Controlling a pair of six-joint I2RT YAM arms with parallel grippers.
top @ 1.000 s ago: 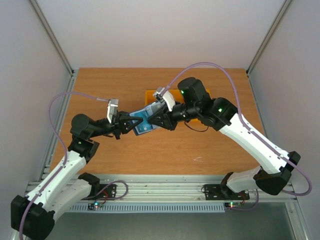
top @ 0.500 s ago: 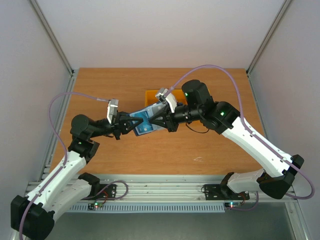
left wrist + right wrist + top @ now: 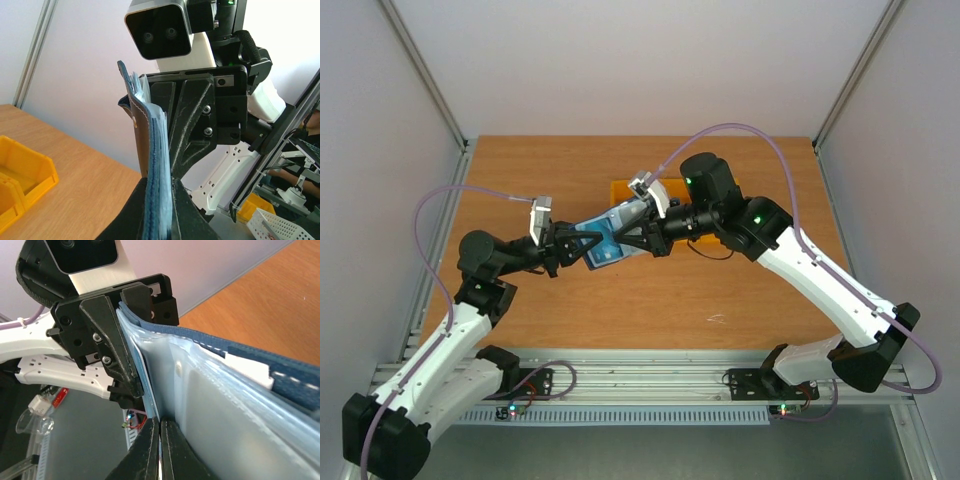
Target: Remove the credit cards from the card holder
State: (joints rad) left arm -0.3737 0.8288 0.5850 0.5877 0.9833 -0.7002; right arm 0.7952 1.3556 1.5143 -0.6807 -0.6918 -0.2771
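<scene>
Both grippers and the card holder (image 3: pixel 603 243) sit slightly further left than a second ago, and the right forearm has swung out and come back; the hold looks unchanged. The holder hangs in the air above the table (image 3: pixel 740 290), stretched between the 2 arms, near the orange bin (image 3: pixel 619 187) behind it. The left gripper (image 3: pixel 563 250) is pressed tight on 1 end of the folded navy cover, probably to anchor it so the other arm has something to pull against. The right gripper (image 3: pixel 159 442) has its fingers squeezed nearly together on a thin pale layer at the holder's open edge. Whether that layer is a clear sleeve or a card's edge cannot be told from its wrist view. A white corner (image 3: pixel 247 369) shows tucked under the stitched cover, but none of the 3 credit cards can be identified by colour. Judging by this, all cards are still inside, and lifting the holder clear gives the fingers free access to its edge.
</scene>
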